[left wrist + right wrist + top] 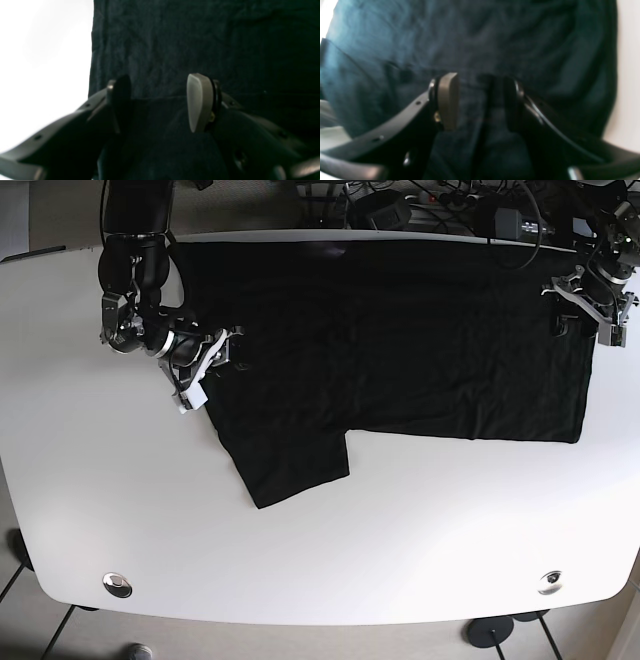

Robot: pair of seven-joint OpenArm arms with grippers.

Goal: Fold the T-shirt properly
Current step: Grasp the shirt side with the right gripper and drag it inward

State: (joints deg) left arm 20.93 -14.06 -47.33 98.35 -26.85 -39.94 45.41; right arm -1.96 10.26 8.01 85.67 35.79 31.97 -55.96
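The black T-shirt [400,330] lies flat on the white table [400,530], with one sleeve [285,465] sticking out toward the front. My right gripper [212,368] is at the shirt's left edge above that sleeve. In the right wrist view it [480,80] stands open, with a ridge of dark cloth [485,37] between its fingers. My left gripper [585,312] is at the shirt's right edge near the far corner. In the left wrist view it [160,82] is open, and the cloth [175,37] lies flat below the pads.
Cables and dark equipment [440,205] crowd the far side behind the table. Two round metal fittings [118,584] [549,581] sit near the table's front corners. Bare white tabletop [45,50] shows beside the shirt's edge in the left wrist view.
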